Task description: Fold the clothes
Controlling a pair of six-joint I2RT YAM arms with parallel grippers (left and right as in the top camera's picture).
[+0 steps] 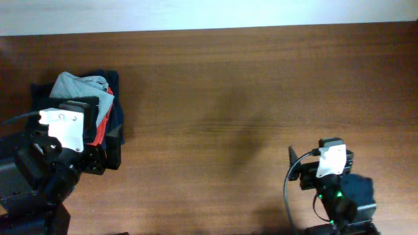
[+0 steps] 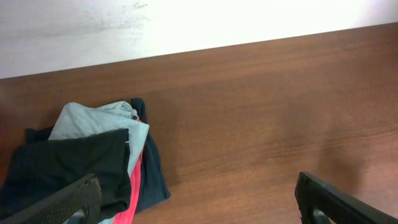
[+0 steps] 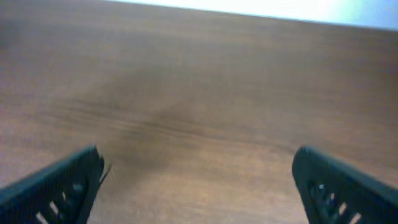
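The black T-shirt [image 2: 62,168] lies folded on top of a pile at the table's left, its edge also showing in the overhead view [image 1: 40,98]. My left gripper [image 2: 199,208] hovers open just in front of the pile. Its left finger [image 2: 68,202] is over the black fabric's near edge and its right finger [image 2: 336,202] is over bare wood. Nothing sits between them. My right gripper [image 3: 199,193] stands open above bare table at the near right, far from the clothes, with nothing in it.
In the same pile lie a light grey-blue garment [image 2: 93,121], an orange-red one [image 2: 134,186] and a navy one [image 2: 152,180]. The brown wooden table [image 1: 228,98] ends at a white wall [image 2: 186,25] at the back. The right arm [image 1: 333,170] sits at the near edge.
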